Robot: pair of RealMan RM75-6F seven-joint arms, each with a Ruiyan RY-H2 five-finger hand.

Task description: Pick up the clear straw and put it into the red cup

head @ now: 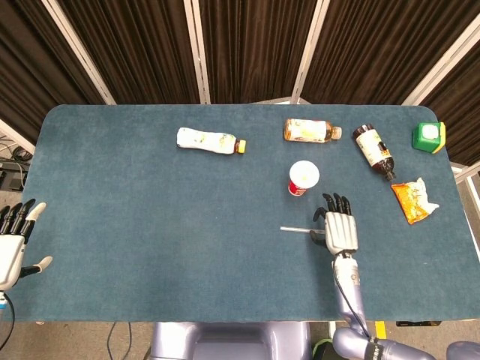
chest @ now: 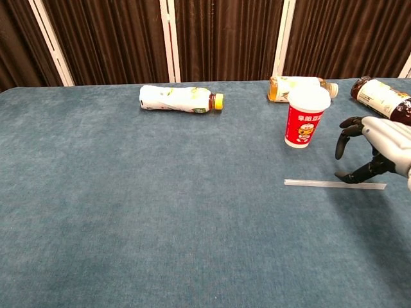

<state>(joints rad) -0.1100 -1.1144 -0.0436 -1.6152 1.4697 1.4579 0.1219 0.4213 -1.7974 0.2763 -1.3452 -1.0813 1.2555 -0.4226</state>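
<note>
While the clear straw (head: pixel 298 229) is lying flat on the blue table (head: pixel 150 225), the right hand (head: pixel 340 231) is hovering over its right end, palm down, fingers (chest: pixel 342 137) spread and curling downward, gripping nothing. In the chest view the thumb tip is sitting right at the straw (chest: pixel 321 184); contact is hard to confirm. The right forearm is running down toward the near table edge. The left hand (head: pixel 13 244) is hanging off the left edge of the table, fingers pointing up and apart, thumb out, holding nothing.

The red cup (head: pixel 303 178) is standing upright just beyond the straw, white lid on top, close to the right hand's fingertips but apart from them. A white bottle with a yellow cap (head: pixel 211 140) is lying on its side further left. An orange-label bottle (head: pixel 310 131) and a dark bottle (head: pixel 373 151) are lying behind the cup. An orange snack packet (head: pixel 414 200) and a green box (head: pixel 428 136) are sitting near the right edge. Dark curtains with white frame strips (head: pixel 196 49) are hanging behind.

The straw's right end is hidden under the hand in the head view. The chest view is cutting off the right hand (chest: pixel 380 149) at the frame edge, and the left hand is not showing there.
</note>
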